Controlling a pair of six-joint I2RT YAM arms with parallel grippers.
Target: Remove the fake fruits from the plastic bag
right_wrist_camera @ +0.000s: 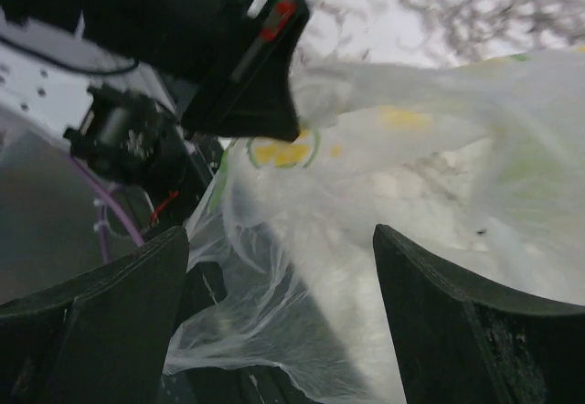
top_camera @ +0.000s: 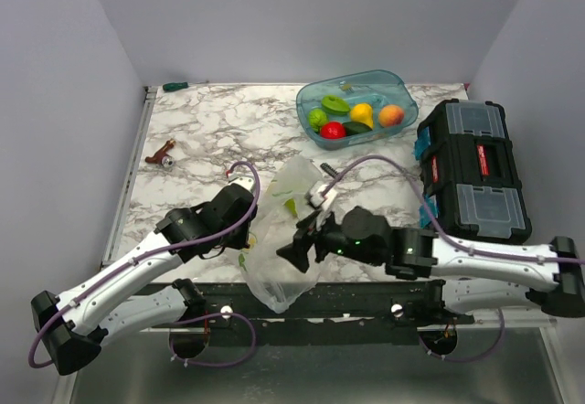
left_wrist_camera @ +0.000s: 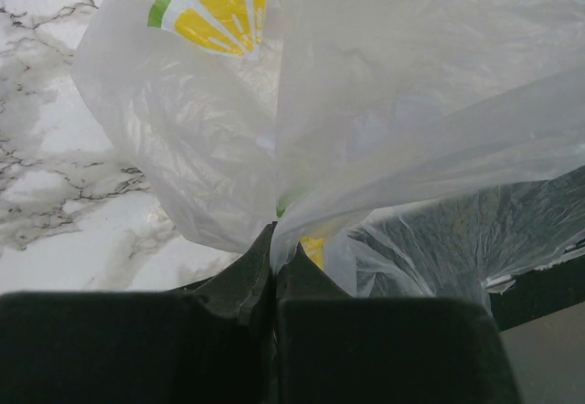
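Note:
The plastic bag, see-through with lemon-slice prints, lies crumpled at the table's front edge and hangs over it. My left gripper is shut on a fold of the bag, with the film pinched between its fingertips. My right gripper is open right beside the bag, and the bag fills the gap between its jaws. Fake fruits lie in the teal tub: green, red, yellow, dark green. I see no fruit inside the bag.
An orange peach-like ball also lies in the tub. A black toolbox stands at the right. A green-handled screwdriver lies at the back left, and a small brown object at the left.

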